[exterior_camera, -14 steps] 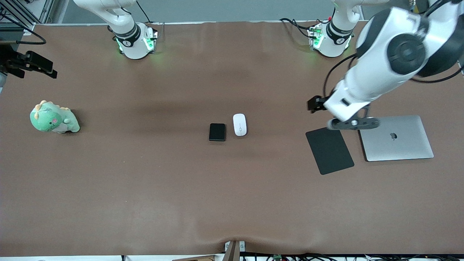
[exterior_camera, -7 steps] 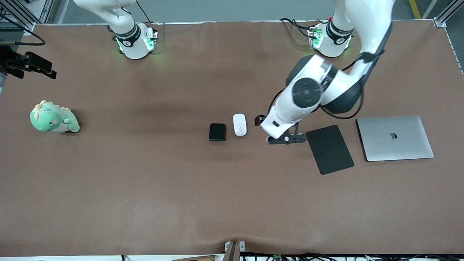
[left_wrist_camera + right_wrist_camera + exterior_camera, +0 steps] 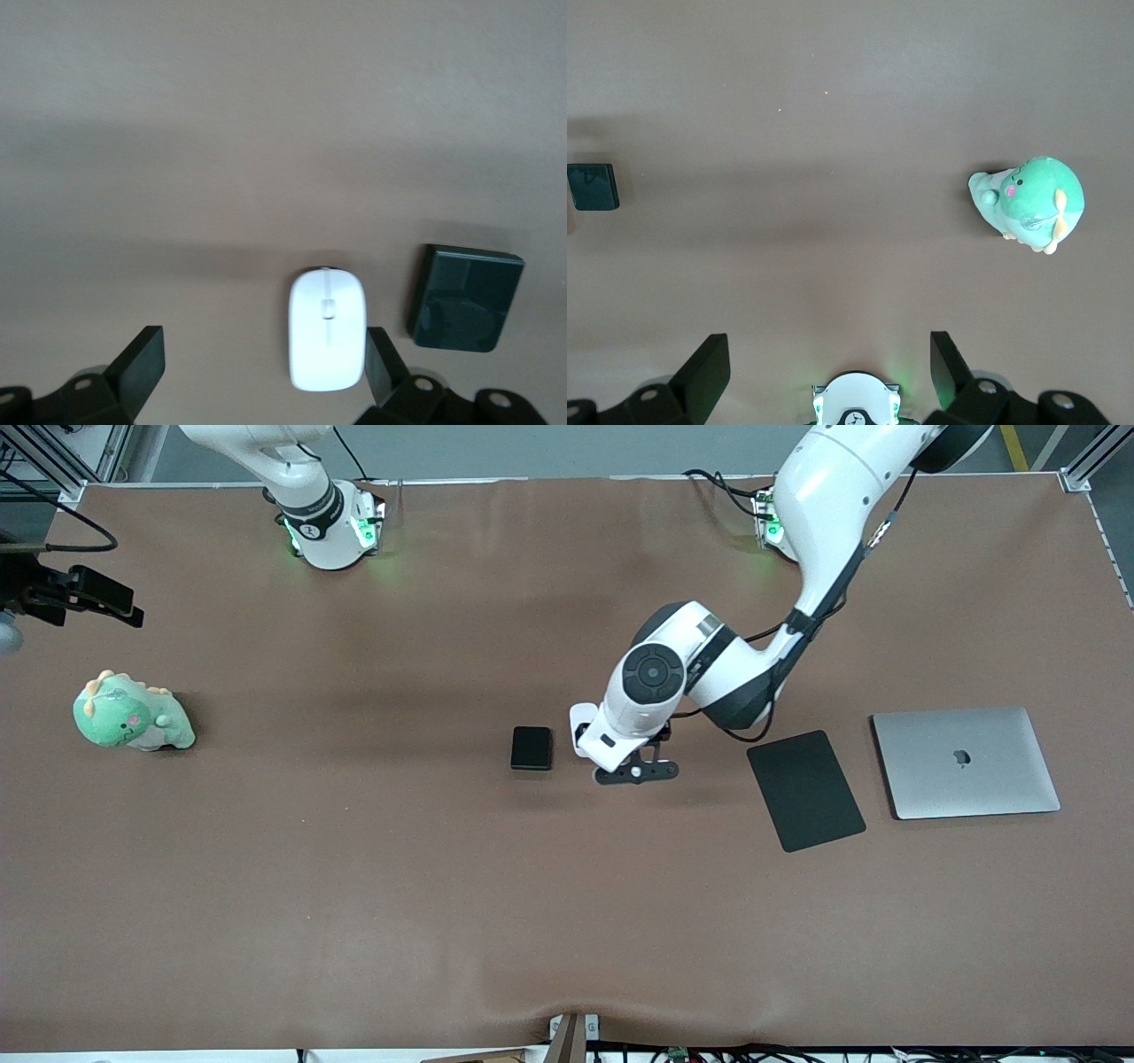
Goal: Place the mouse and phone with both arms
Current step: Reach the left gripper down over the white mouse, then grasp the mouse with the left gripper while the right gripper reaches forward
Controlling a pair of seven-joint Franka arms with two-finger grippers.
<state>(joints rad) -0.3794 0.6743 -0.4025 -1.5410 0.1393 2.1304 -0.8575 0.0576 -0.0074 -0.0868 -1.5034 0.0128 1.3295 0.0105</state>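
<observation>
- Right hand (image 3: 830, 376): raised over the table (image 3: 354, 886) at the right arm's end, well above the surface; fingers (image 3: 709, 367) spread wide, released, nothing between them. Right arm waiting.
- Green dinosaur plush (image 3: 131, 714): on the table at the right arm's end, well apart from everything else; also seen in the right wrist view (image 3: 1028, 204).
- Phone (image 3: 531, 747): flat on the table near the middle, dark face up, just beside the mouse on the side toward the right arm's end; narrow gap between the two, not touching. Also seen in the left wrist view (image 3: 465, 297).
- Mouse (image 3: 327, 329): flat on the table, grey centre line visible; in the front view mostly covered by the left arm's wrist, only an edge showing (image 3: 580, 713).
- Left hand (image 3: 636, 772): over the mouse, fingers (image 3: 140, 363) spread wide, released, holding nothing; mouse lies close to one finger, not centred in the gap.
- Black mouse pad (image 3: 804, 790): flat on the table toward the left arm's end, apart from the mouse.
- Silver laptop (image 3: 966, 762): closed, just beside the mouse pad, toward the left arm's end.
</observation>
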